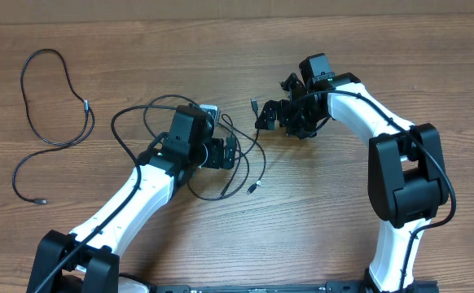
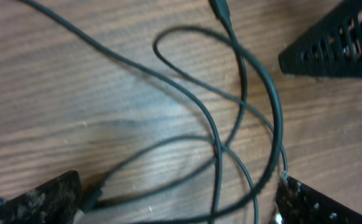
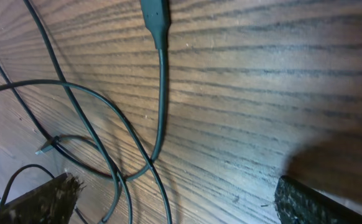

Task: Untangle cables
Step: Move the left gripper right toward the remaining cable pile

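A tangle of thin black cables (image 1: 241, 159) lies in loops at the table's middle. My left gripper (image 1: 234, 153) hovers over the tangle's left side, open. In the left wrist view several strands (image 2: 231, 118) cross between its wide-apart fingers (image 2: 41, 199), none pinched. My right gripper (image 1: 263, 116) sits at the tangle's upper right, open. In the right wrist view a black plug end (image 3: 156, 15) and its cord run down past crossing loops (image 3: 100, 143) near the left finger (image 3: 41, 202). Nothing is held. A separate cable (image 1: 54, 106) lies loose at the far left.
The wooden table (image 1: 343, 49) carries both arms. The right gripper's black ribbed finger (image 2: 333, 40) shows at the upper right of the left wrist view, close to the left gripper. A silver-tipped plug (image 1: 253, 188) lies at the tangle's lower edge.
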